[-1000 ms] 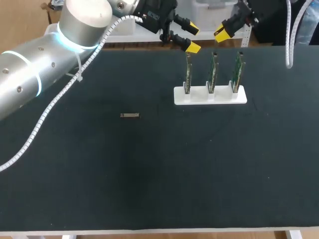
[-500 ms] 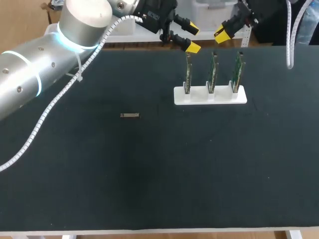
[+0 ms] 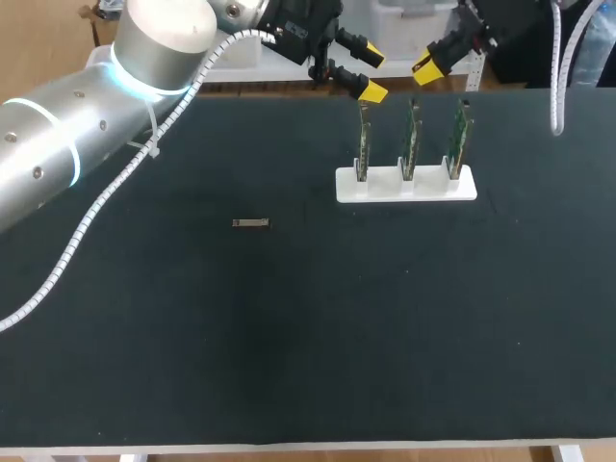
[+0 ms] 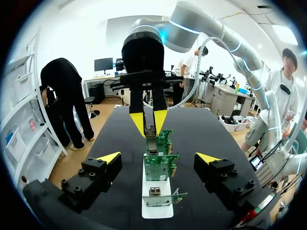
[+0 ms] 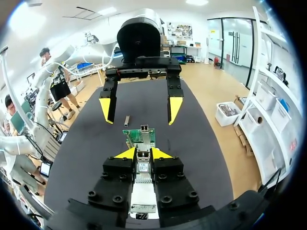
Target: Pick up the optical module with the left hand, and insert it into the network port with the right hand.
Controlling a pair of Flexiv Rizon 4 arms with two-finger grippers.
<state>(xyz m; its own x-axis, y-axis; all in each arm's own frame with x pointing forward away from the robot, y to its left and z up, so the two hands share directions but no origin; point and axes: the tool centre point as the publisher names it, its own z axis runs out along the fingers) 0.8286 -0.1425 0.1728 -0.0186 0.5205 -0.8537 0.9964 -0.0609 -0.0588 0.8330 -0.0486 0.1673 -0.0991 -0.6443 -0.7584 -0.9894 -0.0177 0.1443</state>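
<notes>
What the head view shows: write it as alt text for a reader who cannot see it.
A small optical module lies on a black table, left of a white holder with three upright green circuit boards. The left gripper, open, and the right gripper hover past the boards at the far edge.

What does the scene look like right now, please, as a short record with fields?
optical module: lying flat on the table, left of the holder, apart from both grippers
holder: white, with three green cards upright in a row
left gripper: open, nothing held, near the row's left end
right gripper: near the row's other end; grip unclear
task state: module on the table not picked up; whether the right gripper holds one is unclear
</notes>
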